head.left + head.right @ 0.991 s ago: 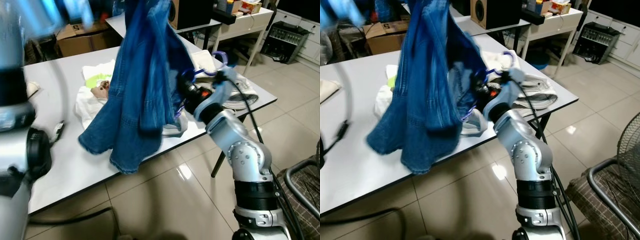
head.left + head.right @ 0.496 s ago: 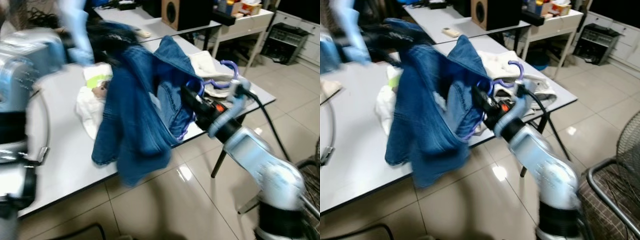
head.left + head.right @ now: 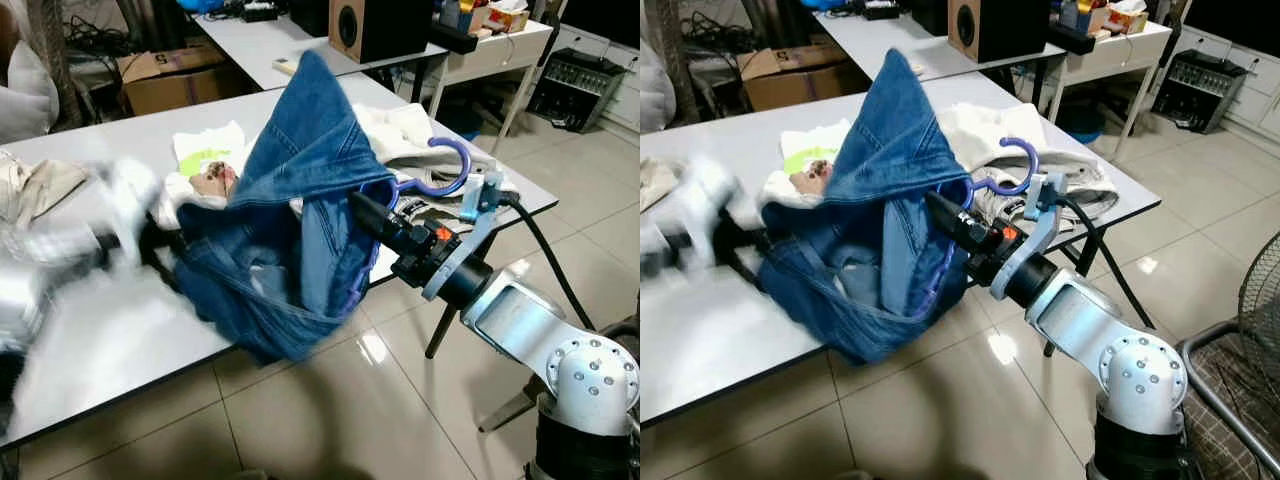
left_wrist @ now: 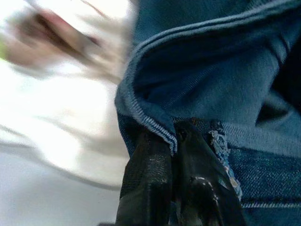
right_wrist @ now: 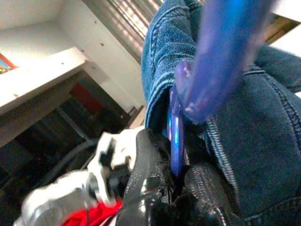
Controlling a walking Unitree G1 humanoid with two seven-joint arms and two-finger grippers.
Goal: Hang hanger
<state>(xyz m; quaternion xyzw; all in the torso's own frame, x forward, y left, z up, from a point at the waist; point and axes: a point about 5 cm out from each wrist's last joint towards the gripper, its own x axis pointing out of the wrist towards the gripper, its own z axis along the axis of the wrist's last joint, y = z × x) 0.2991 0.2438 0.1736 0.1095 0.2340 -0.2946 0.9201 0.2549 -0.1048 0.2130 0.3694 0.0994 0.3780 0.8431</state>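
Right end effector (image 3: 362, 205) clamped on purple hanger (image 3: 440, 168), hook curling up just above wrist. Denim jacket (image 3: 300, 230) draped over hanger, hem sagging past tabletop (image 3: 90, 340) edge. Left end effector (image 4: 171, 141) pinched on jacket seam, near jacket's far side; arm blurred. We judge risks: the two arms tugging in opposite directions could slide denim off hanger; dangling hem may snag tabletop edge; white clothes (image 3: 200, 160) behind jacket could drag along.
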